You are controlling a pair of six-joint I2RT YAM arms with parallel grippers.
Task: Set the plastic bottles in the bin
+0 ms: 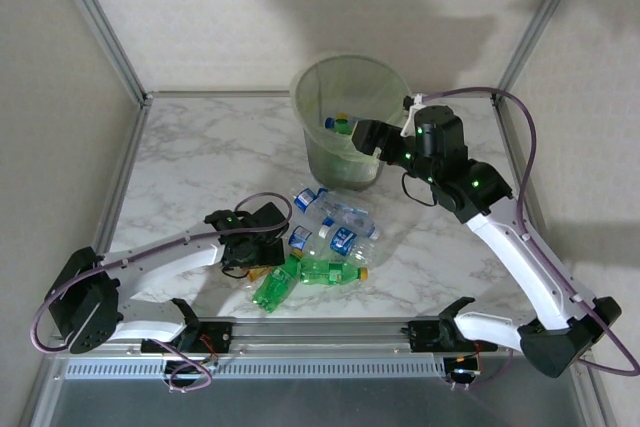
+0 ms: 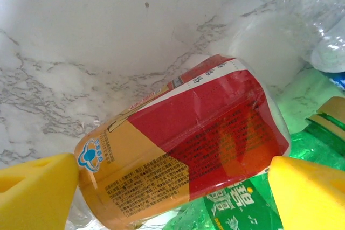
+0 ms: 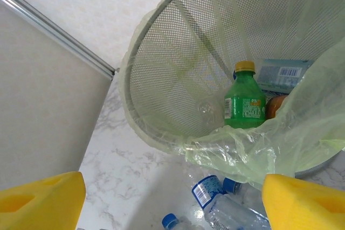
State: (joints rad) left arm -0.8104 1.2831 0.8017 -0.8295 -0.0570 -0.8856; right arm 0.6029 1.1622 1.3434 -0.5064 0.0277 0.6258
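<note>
- Red-yellow labelled can (image 2: 183, 144) lying on its side on marble table (image 1: 200, 157), straddled by left gripper (image 2: 175, 187); yellow pads (image 2: 38, 192) spread wide, one at each end; contact cannot be told.
- Green bottle (image 2: 318, 144) lying just beside it.
- Remaining plastic bottles (image 1: 330, 232) heaped at table centre, near side of bin: clear with blue labels, green ones at front.
- Bin (image 3: 178, 79) upright at far edge, pale green liner (image 3: 269, 138) draped over rim.
- Inside bin: green bottle (image 3: 243, 100) standing upright, blue-labelled bottle (image 3: 280, 74) behind it.
- Right gripper (image 3: 172, 197) held beside bin rim, jaws spread, nothing between.
</note>
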